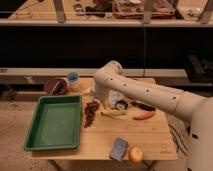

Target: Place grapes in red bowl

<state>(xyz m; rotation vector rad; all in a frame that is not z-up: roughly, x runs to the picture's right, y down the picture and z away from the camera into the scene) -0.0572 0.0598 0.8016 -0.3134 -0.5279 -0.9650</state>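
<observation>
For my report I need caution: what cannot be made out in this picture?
- Tool, low right of the grapes: partly covered by the white arm, camera view.
- Red bowl: none shows; the arm may hide it.
- Maroon bowl contents: too small to tell.
- Shelf items: cut by the top edge.

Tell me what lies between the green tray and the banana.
The grapes, as the camera view shows. The gripper is at their far end.

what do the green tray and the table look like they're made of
Green tray: probably plastic, smooth uniform colour, moulded raised rim. Table: likely pale wood or laminate, matte tan top. The gripper hangs over the table, at the far end of the grapes.
</observation>
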